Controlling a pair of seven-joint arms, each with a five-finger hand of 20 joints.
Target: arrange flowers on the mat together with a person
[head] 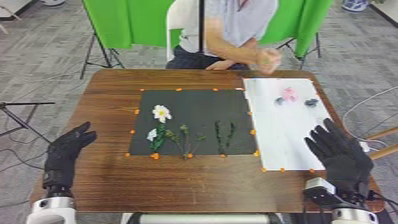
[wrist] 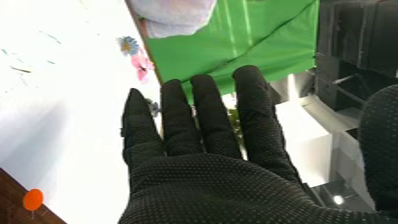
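One wooden surface [head: 111, 100], brown with a smooth, faintly streaked grain, carries two rectangular mats. The dark mat [head: 191, 107], matte and almost square, lies left of the middle; the white mat [head: 280, 130], long and narrow, runs beside the surface's right edge, from near its far right corner toward the near edge. Two hands in black fabric gloves are at the sides. The left hand [head: 69, 147] is by the left edge, its fingers straight and spread. The right hand [head: 342, 152] is by the right edge toward the near right corner, fingers straight and slightly apart; the wrist view shows its dotted, knitted weave.

On the dark mat, two slender dark green strands [head: 226, 135] lie nearly parallel on the right half. Left of them is one thin, branching sprig [head: 186, 140] with several tufted tips. Farther left are two white blooms: a broad-petaled flower [head: 162, 113] with a yellow center, and below it a smaller white bloom [head: 152, 135] beside a leafy green stem [head: 158, 140]. Three blooms are at the white mat's far end: one soft pink flower [head: 290, 94] between two blue-gray flowers [head: 311, 102]. Numerous small orange pieces [wrist: 33, 199] dot both mats' borders.
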